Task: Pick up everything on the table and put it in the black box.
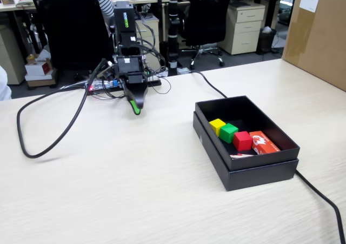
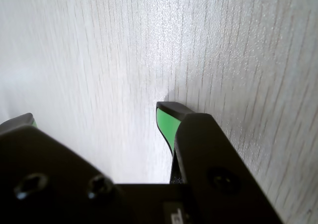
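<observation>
On the table (image 1: 135, 190), the pincer (image 1: 135, 110) hangs parted and empty, well apart from the boxed cubes (image 1: 228, 132).

In the wrist view, the tool (image 2: 97, 115) shows only 1 green tip fully; the other sits half hidden behind its black housing. The brown carton (image 1: 319, 33) runs past the fixed view's right edge.

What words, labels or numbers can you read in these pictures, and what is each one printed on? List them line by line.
Green lettering on the arm's black upper part: too blurred to read.
White marks on the red packet in the black box: too small to read.
White label on the brown carton: unreadable.
Wrist view: no text.
</observation>
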Robot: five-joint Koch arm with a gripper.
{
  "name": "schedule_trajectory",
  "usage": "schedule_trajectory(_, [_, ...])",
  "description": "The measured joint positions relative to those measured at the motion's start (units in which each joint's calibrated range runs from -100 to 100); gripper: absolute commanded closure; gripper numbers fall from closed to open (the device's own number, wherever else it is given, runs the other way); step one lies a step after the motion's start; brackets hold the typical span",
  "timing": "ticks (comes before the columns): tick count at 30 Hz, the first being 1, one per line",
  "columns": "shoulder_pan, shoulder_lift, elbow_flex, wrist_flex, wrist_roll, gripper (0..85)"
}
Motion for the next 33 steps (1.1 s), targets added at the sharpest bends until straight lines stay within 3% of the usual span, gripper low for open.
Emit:
schedule_trajectory(13, [0.29, -1.42, -16.61, 22.76, -1.90, 38.0])
schedule_trajectory(33, [0.73, -1.42, -16.61, 22.76, -2.30, 37.0])
